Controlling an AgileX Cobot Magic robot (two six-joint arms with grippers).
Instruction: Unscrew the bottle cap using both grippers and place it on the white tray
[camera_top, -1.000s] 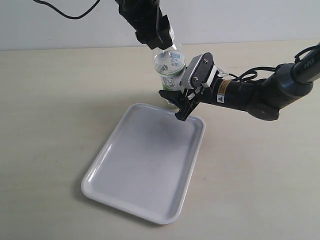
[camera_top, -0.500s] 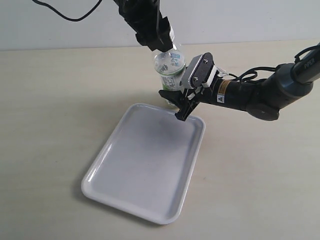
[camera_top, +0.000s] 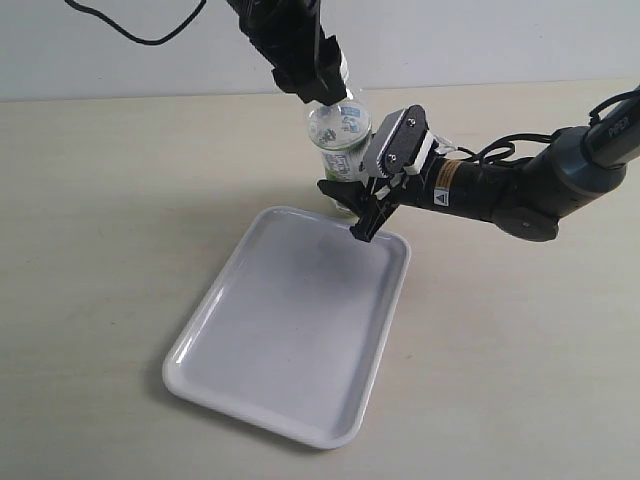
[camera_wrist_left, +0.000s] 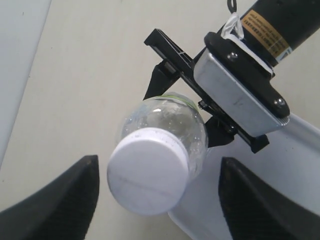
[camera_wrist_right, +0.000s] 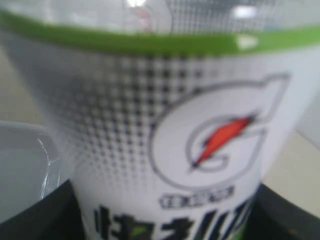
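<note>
A: Straddling the round white cap (camera_wrist_left: 147, 177) with the left gripper (camera_wrist_left: 159, 197), spreading wide, touching nothing.

B: Clamping the clear plastic bottle (camera_top: 340, 135) at its printed label with the right gripper (camera_top: 352, 208), standing just behind the glossy white tray (camera_top: 215, 335), near its rounded rim.

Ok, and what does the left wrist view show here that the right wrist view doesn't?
Only the left wrist view: the bottle cap on the bottle, the left gripper open with its fingers standing clear on either side of the cap, and the right gripper closed around the bottle's body. Only the right wrist view: the label up close, with a green band, a G logo and black characters. Both: the bottle and a piece of the white tray.
</note>
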